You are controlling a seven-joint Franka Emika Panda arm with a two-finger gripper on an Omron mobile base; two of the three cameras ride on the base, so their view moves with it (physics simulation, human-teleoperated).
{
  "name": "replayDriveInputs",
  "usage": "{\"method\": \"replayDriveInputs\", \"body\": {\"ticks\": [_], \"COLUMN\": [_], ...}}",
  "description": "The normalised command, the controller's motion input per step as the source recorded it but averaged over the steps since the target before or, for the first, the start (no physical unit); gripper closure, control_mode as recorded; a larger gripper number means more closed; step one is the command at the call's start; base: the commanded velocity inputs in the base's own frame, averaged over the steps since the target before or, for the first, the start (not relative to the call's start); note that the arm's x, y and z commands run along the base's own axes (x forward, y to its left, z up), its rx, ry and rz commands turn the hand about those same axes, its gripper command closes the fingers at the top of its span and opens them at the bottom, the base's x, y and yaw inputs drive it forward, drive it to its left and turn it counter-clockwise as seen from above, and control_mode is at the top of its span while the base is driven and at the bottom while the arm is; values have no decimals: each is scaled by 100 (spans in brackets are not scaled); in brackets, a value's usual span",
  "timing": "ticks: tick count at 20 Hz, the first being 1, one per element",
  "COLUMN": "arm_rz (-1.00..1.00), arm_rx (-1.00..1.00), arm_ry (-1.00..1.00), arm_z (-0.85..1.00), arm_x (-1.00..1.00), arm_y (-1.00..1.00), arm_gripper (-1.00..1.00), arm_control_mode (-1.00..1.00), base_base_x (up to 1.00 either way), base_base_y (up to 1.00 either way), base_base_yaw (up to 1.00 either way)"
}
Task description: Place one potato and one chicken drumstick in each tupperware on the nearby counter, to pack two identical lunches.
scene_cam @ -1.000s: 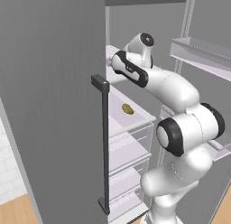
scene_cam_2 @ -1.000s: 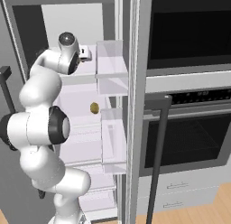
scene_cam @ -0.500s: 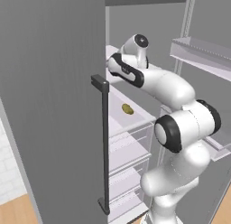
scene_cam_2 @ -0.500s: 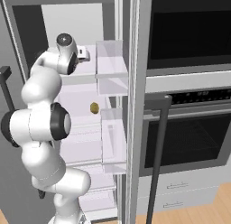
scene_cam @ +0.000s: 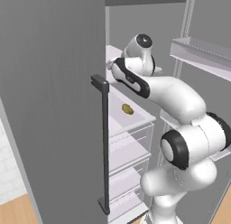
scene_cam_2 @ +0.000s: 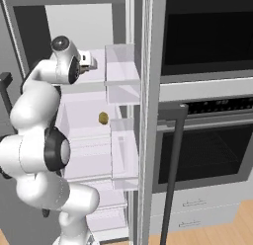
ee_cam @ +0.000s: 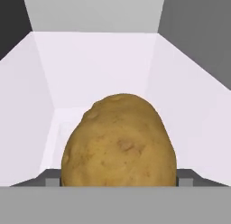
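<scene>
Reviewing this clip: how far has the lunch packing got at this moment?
Early stage. Nothing looks packed. In hand: the end effector is reaching onto the upper fridge shelf, and the hand view has a potato right in front of it; whether it is gripped cannot be told. A second potato sits on the shelf below. Left: both potatoes and both drumsticks into the tupperware.

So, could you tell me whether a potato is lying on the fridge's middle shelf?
Yes, a potato lies alone on the middle shelf in the left base view.
</scene>
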Motion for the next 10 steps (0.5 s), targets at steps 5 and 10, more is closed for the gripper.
{"method": "replayDriveInputs", "body": {"ticks": [5,10], "arm_rz": [-8,0], "arm_rx": [7,7], "arm_ry": [-1,-2], "arm_z": [13,20], "arm_x": [-100,-100], "arm_y": [-60,-44], "arm_gripper": [100,100], "arm_control_mode": [-100,-100], "base_base_x": [0,0], "base_base_y": [0,0], "base_base_yaw": [0,0]}}
